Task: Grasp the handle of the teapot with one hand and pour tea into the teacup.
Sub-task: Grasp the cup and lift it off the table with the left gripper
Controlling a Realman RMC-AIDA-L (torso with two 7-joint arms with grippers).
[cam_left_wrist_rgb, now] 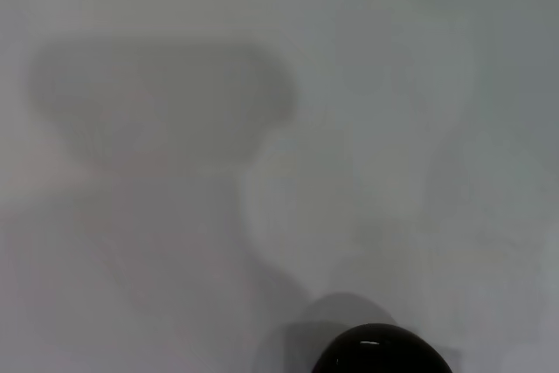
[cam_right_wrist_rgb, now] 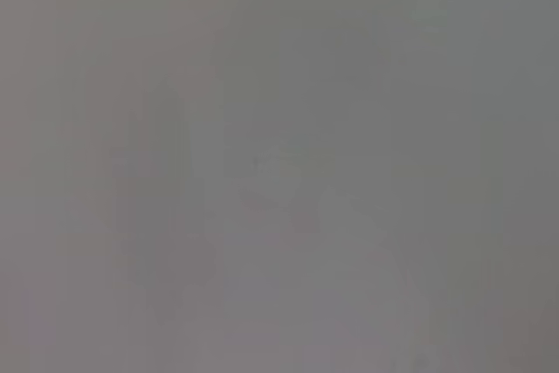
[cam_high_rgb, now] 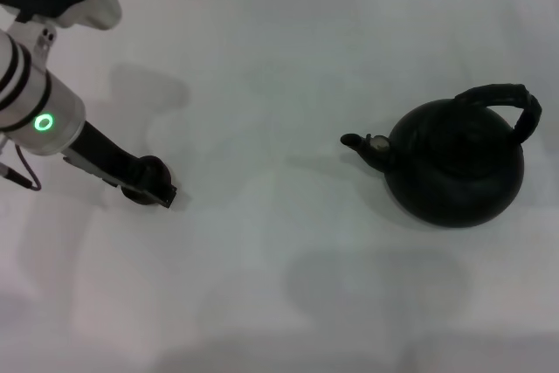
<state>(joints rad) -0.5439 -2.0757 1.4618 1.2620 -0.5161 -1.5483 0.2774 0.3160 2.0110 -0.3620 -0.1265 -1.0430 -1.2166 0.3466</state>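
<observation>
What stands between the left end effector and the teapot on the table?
Nothing visible does. The left end effector is low over the table on the robot's left, the teapot far to the right with its spout pointing toward it, and only bare table lies between them.

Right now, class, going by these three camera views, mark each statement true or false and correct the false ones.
1. The teapot stands upright on the table, on the robot's right side. True.
2. A gripper is clamped on the handle. False: the handle is free, with no gripper near it.
3. The teapot's spout points toward the robot's left. True.
4. The left gripper hangs directly over the teapot. False: it is low over the table, far off to the left of the teapot.
5. The right arm shows in the head view. False: only the left arm appears there.
</observation>
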